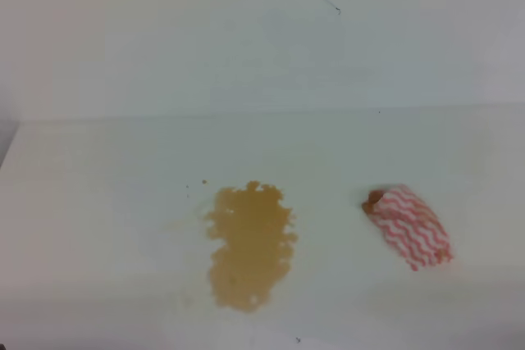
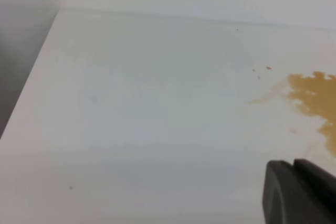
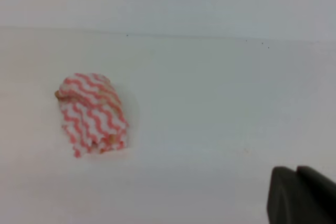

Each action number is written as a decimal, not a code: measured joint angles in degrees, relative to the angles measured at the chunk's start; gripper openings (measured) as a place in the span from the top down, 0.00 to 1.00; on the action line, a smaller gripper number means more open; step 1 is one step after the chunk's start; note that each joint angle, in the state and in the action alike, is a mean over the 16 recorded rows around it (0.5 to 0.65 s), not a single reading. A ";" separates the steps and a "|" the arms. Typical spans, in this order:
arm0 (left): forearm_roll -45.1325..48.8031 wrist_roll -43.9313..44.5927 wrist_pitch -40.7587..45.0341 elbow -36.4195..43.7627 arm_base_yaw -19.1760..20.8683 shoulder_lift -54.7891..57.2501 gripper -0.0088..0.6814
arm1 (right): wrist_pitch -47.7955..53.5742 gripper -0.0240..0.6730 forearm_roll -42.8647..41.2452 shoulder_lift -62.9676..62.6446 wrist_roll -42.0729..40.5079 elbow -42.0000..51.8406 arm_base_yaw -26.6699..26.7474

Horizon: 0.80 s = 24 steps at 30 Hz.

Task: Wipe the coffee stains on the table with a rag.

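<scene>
The coffee stains (image 1: 250, 243) form a ragged golden-brown blotch on the white table (image 1: 98, 202), left of centre in the high view; their edge (image 2: 315, 95) shows at the right of the left wrist view. The rag (image 1: 410, 225), bunched with red-and-white wavy stripes and an orange-brown end, lies to the right of the blotch, apart from it. In the right wrist view the rag (image 3: 92, 113) is at the left. My left gripper (image 2: 293, 165) and right gripper (image 3: 296, 170) show only as dark fingers pressed together at the lower right of their wrist views, holding nothing. Neither arm appears in the high view.
The table's left edge (image 2: 31, 77) runs diagonally in the left wrist view, with dark space beyond it. A pale wall (image 1: 262, 30) rises behind the table's far edge. A few tiny brown specks (image 2: 261, 69) sit near the blotch.
</scene>
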 joint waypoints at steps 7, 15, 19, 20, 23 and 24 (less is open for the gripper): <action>0.00 0.00 -0.04 0.00 0.15 0.00 0.99 | 0.07 0.97 0.00 -0.10 0.00 -0.49 0.00; 0.16 0.00 -0.24 0.00 1.90 0.00 0.99 | -5.52 0.97 3.94 0.00 0.00 -0.98 0.00; 0.29 0.00 -0.35 0.00 3.11 0.00 0.99 | -11.26 0.97 10.63 0.00 0.00 -0.98 0.00; 0.31 0.00 -0.37 0.00 3.42 0.00 0.99 | -13.07 0.97 12.91 -0.10 -0.01 -0.87 0.00; 0.35 0.00 -0.42 0.00 4.26 0.00 0.99 | -17.88 0.97 19.38 0.20 -0.08 -0.94 -0.01; 0.36 0.00 -0.44 0.00 4.47 0.00 0.99 | -19.13 0.97 21.44 0.11 -0.10 -1.03 0.00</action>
